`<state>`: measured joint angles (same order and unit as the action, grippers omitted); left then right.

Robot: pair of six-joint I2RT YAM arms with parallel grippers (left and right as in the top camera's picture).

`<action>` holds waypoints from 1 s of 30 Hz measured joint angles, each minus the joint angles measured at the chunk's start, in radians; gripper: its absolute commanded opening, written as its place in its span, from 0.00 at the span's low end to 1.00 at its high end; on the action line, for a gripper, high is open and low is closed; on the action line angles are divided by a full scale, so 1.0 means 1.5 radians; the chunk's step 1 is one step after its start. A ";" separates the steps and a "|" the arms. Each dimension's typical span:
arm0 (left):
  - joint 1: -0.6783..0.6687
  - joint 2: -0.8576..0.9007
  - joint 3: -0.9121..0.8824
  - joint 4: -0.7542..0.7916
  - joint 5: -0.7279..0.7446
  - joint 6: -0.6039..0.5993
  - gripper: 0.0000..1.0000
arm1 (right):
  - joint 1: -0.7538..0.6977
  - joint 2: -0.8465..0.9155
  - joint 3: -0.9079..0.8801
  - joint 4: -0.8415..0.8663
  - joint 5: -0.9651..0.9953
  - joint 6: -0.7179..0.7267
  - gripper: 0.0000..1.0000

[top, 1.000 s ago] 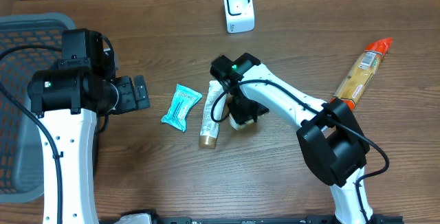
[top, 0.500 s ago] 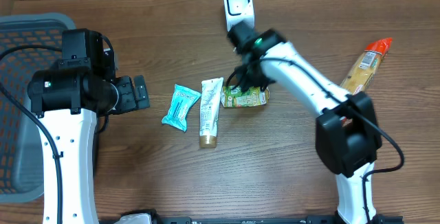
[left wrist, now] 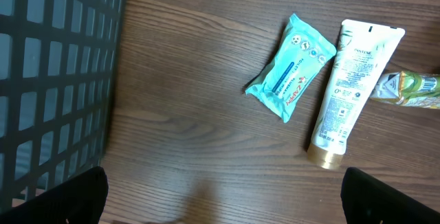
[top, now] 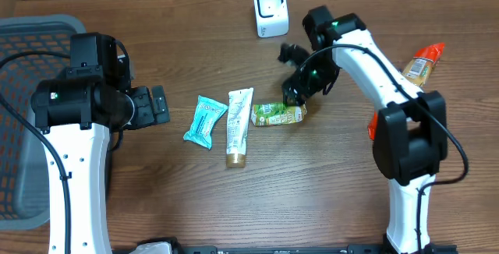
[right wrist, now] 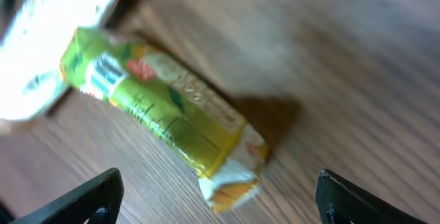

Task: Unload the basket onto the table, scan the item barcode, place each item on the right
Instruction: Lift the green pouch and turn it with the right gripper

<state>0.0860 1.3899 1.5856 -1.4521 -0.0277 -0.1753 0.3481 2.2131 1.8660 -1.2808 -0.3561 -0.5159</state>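
Since the earlier frames the right gripper [right wrist: 220,195] had left its low place beside the tube, the green carton [top: 278,114] had shifted out to the tube's far side, and the fingers had gone from about half open to wide apart. At this moment those fingers stood spread with nothing between them, and the green carton, the task's item, lay flat on the wooden table [top: 156,199] directly under them, free of any touch. In the right wrist view the carton ran slantwise, its crimped orange-tinted end nearest the fingertips and a striped patch that looked like a barcode near the other end, though the blur kept it from being certain. Just past that far end lay the white Pantene tube [top: 238,125], gold cap pointing toward the table's front edge, its shoulder close against the carton. Beyond the tube, on the side away from the right gripper, sat the teal wipes packet [top: 206,121], tilted and apart from the tube. Behind the right gripper, toward the back edge, stood the white scanner [top: 270,10], upright. Off to its outer side lay a long yellow packet with an orange end [top: 409,79]. Farthest off, the left gripper [left wrist: 223,196] hung with fingers spread and empty, next to the grey basket [top: 31,51].
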 measured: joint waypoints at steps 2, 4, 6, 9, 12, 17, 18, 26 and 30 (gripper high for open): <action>0.000 0.000 0.000 0.000 0.000 0.000 1.00 | 0.004 0.012 -0.011 0.004 -0.009 -0.033 0.78; 0.000 0.000 0.000 0.000 0.000 0.000 0.99 | 0.007 0.017 -0.025 0.014 -0.016 -0.054 0.72; 0.000 0.000 0.000 0.000 0.000 0.000 1.00 | 0.009 0.018 -0.043 0.026 -0.020 -0.068 0.67; 0.000 0.000 0.000 0.000 0.000 0.000 1.00 | 0.010 0.018 -0.059 0.028 -0.022 -0.074 0.51; 0.000 0.000 0.000 0.000 0.000 0.000 1.00 | 0.009 0.018 -0.062 0.029 -0.022 -0.058 0.31; 0.000 0.000 0.000 0.000 0.000 0.000 1.00 | 0.009 0.018 -0.062 0.027 -0.019 0.012 0.05; 0.000 0.000 0.000 0.000 0.000 0.000 0.99 | 0.010 0.018 -0.062 0.028 -0.019 0.028 0.04; 0.000 0.000 0.000 0.000 0.000 0.000 1.00 | 0.010 0.003 -0.062 0.039 0.010 0.208 0.04; 0.000 0.000 0.000 0.000 0.000 0.000 0.99 | 0.012 -0.044 -0.062 0.052 0.109 0.335 0.04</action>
<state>0.0860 1.3899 1.5856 -1.4517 -0.0273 -0.1753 0.3656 2.1468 1.7733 -1.2034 -0.1932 -0.0139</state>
